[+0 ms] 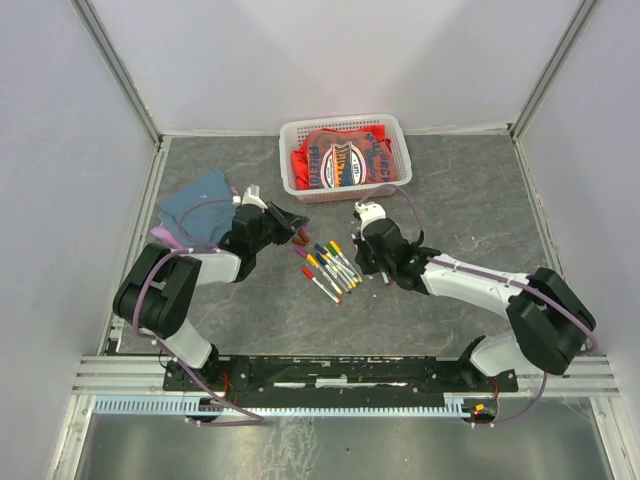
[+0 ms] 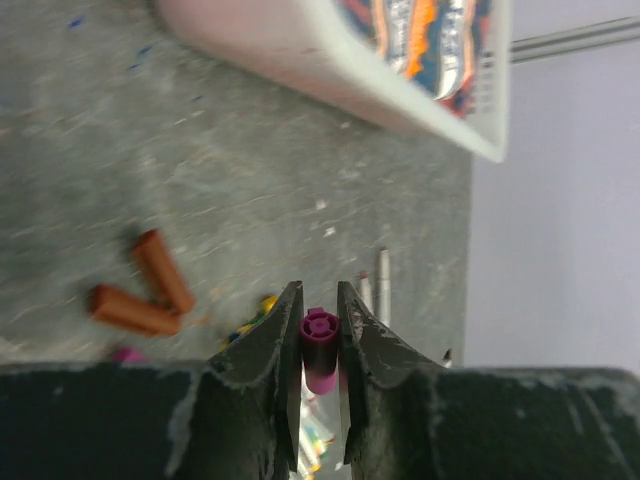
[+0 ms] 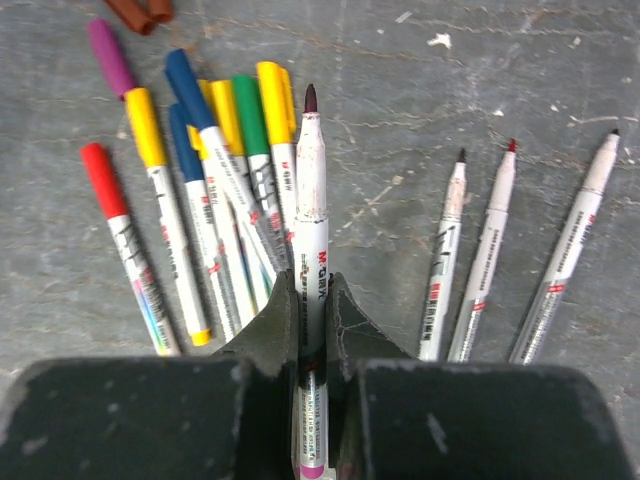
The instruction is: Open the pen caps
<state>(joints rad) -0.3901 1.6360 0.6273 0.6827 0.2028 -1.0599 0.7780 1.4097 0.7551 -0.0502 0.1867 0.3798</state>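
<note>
My left gripper (image 2: 320,292) is shut on a small purple pen cap (image 2: 320,338), held above the table; in the top view it (image 1: 298,222) is just left of the pens. My right gripper (image 3: 311,285) is shut on a white pen (image 3: 311,190) with its dark purple tip bare. Several capped pens (image 3: 205,200) with red, yellow, blue and green caps lie to its left, also seen from above (image 1: 330,265). Three uncapped pens (image 3: 490,250) lie to its right. Two loose brown caps (image 2: 150,285) and a purple cap (image 3: 108,55) lie on the table.
A white basket (image 1: 345,155) holding red printed cloth stands at the back centre. A blue cloth (image 1: 195,205) lies at the left under the left arm. The right gripper (image 1: 372,262) hovers just right of the pen pile.
</note>
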